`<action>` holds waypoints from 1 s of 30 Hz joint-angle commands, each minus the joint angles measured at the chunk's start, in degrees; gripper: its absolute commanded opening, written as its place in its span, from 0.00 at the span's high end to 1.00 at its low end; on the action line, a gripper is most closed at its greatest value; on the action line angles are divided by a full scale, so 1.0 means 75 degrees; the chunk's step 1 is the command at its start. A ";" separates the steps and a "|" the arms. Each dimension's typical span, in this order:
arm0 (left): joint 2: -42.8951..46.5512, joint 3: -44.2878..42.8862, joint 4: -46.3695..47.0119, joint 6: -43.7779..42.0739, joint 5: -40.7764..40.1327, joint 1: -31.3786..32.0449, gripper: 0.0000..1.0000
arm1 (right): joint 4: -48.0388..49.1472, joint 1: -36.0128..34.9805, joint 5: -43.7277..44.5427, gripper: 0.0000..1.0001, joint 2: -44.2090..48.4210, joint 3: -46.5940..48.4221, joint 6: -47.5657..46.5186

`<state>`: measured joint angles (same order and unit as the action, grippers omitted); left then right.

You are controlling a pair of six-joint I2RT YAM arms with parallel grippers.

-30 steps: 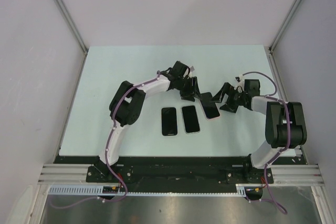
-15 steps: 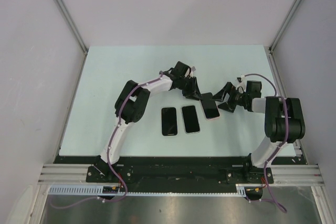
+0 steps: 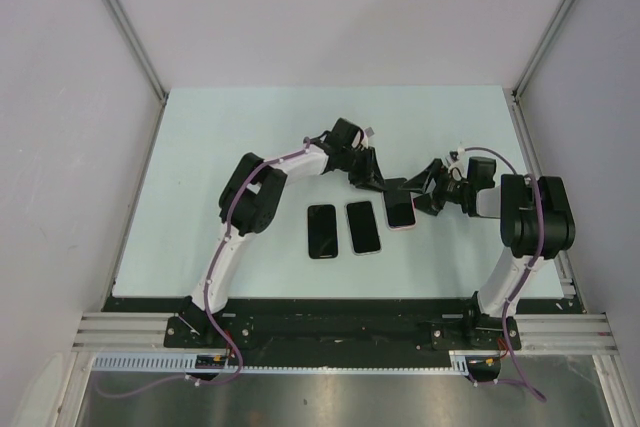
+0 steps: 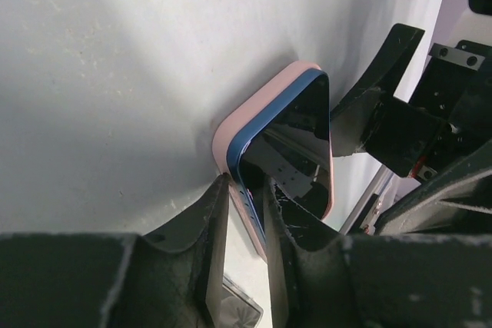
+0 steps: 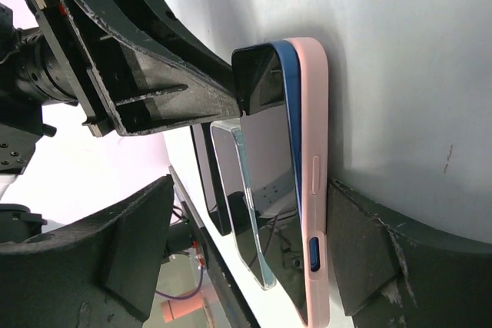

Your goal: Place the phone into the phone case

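Left tool [image 4: 246,190]: fingers nearly together, clenched on the blue edge of the phone [image 4: 296,140] near one corner, one finger on the glass side and the other on the outer side. The phone sits part-way in the pink phone case [image 4: 257,101], with its blue rim showing above the pink wall. Both lie on the surface [image 4: 115,74] directly ahead of this tool.

Right tool [image 5: 252,188]: released, fingers spread wide astride phone and case. One finger touches the case's pink side wall; the other stands apart.

Two other handsets [image 3: 364,227] lie flat between the left tool and the arm bases
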<state>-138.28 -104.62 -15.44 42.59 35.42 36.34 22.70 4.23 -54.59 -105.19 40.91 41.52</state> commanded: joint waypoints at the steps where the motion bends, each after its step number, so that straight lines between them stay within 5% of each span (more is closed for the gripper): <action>1: 0.0062 0.0237 0.0219 0.0157 0.0492 0.0147 0.71 | 0.0793 -0.0001 -0.0374 0.23 -0.0178 -0.0017 0.0499; 7: 0.0191 0.0391 0.0453 0.0321 0.0633 0.0147 0.71 | 0.0736 0.0022 -0.0269 0.38 -0.0202 -0.0028 0.0417; 14: 0.0273 0.0367 0.0477 0.0345 0.0867 0.0147 0.72 | 0.0783 0.0010 -0.0211 0.41 -0.0319 -0.0017 0.0231; 23: 0.0226 0.0414 0.0722 0.0556 0.1148 0.0147 0.73 | -0.0858 -0.0154 0.0446 0.41 0.0044 0.0581 -0.0977; 30: 0.0273 0.0390 0.0852 0.0603 0.1348 0.0147 0.73 | -0.0811 -0.0282 0.0036 0.51 -0.0120 0.0745 -0.0848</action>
<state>-138.26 -101.78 -11.25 46.00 41.19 36.16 16.32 3.11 -52.60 -106.87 44.45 36.29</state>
